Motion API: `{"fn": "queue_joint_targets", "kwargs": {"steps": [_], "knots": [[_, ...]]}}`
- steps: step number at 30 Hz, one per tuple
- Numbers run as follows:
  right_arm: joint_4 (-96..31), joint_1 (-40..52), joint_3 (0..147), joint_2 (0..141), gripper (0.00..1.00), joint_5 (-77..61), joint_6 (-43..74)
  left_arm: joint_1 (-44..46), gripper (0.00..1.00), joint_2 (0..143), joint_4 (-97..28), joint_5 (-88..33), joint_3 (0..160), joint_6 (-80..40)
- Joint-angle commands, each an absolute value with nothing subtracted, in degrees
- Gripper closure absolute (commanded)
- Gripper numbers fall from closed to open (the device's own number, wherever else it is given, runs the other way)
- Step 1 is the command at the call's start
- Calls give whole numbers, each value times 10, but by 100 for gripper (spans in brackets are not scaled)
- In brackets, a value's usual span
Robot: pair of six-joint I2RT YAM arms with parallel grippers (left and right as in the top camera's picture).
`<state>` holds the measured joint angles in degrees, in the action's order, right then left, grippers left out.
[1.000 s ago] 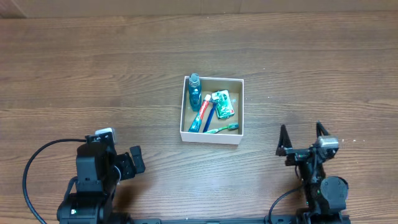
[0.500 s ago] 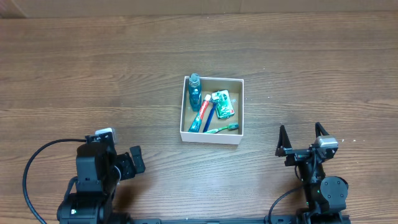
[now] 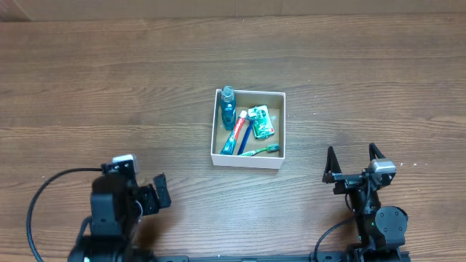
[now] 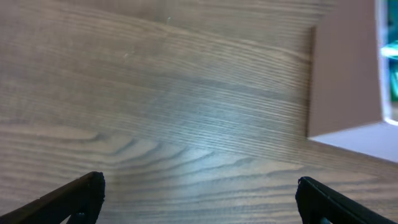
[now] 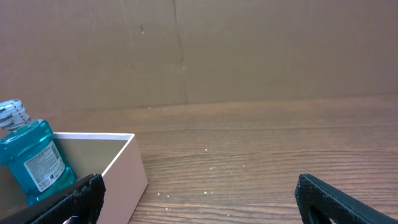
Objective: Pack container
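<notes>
The container (image 3: 282, 131), a small square box with white walls and a brown inside, sits at the table's middle. It holds a blue mouthwash bottle (image 3: 228, 106), a toothpaste tube (image 3: 234, 135), a green toothbrush (image 3: 261, 151) and a green packet (image 3: 261, 121). My left gripper (image 3: 159, 191) is open and empty near the front left, well apart from the box. My right gripper (image 3: 354, 158) is open and empty at the front right. The left wrist view shows the box's white wall (image 4: 345, 87). The right wrist view shows the box corner (image 5: 121, 165) and the bottle (image 5: 31, 158).
The wood table (image 3: 109, 80) surrounds the box on all sides. A brown cardboard wall (image 5: 249, 50) stands behind the table in the right wrist view. A black cable (image 3: 44, 196) loops by the left arm.
The left arm has shifted slightly down and right toward the front edge. The right arm and the box contents have not moved.
</notes>
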<state>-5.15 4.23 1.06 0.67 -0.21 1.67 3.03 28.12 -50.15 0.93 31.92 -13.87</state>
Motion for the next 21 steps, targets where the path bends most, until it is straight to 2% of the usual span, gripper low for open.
{"fn": "queue_joint_targets", "kwargs": {"steps": [1,5,11,14,21], "knots": [[-48,45,5,2,0,-8,17,57,0,194,-449,20,250,-80],[-48,45,5,2,0,-8,17,60,0,89,-235,19,128,2],[-48,45,5,2,0,-8,17,60,0,51,94,-5,2,77],[-48,45,5,2,0,-8,17,60,0,32,85,-17,3,128],[-48,45,5,2,0,-8,17,60,0,2,-38,-13,3,92]]}}
